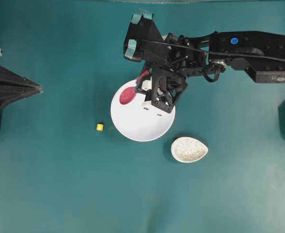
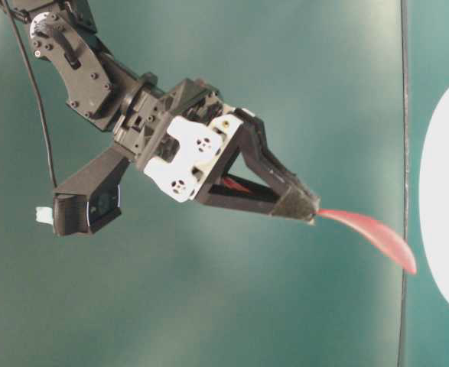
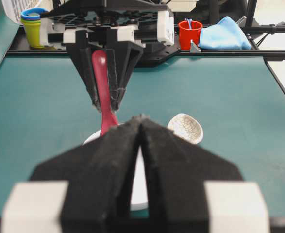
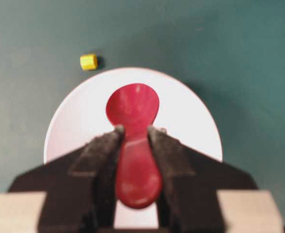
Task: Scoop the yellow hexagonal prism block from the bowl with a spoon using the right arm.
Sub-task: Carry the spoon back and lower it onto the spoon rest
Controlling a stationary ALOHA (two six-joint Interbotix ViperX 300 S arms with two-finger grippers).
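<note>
The yellow hexagonal prism block lies on the teal table just left of the white bowl, outside it. In the right wrist view the block sits past the bowl's far rim. My right gripper is shut on the handle of the pink-red spoon, and the scoop hangs over the bowl's inside. From table level the spoon sticks out of the right gripper towards the bowl. My left gripper is shut and holds nothing, parked at the left edge.
A small speckled beige egg-shaped dish sits right of and below the bowl. At the far end of the table in the left wrist view stand a red cup, a blue cloth and stacked cups.
</note>
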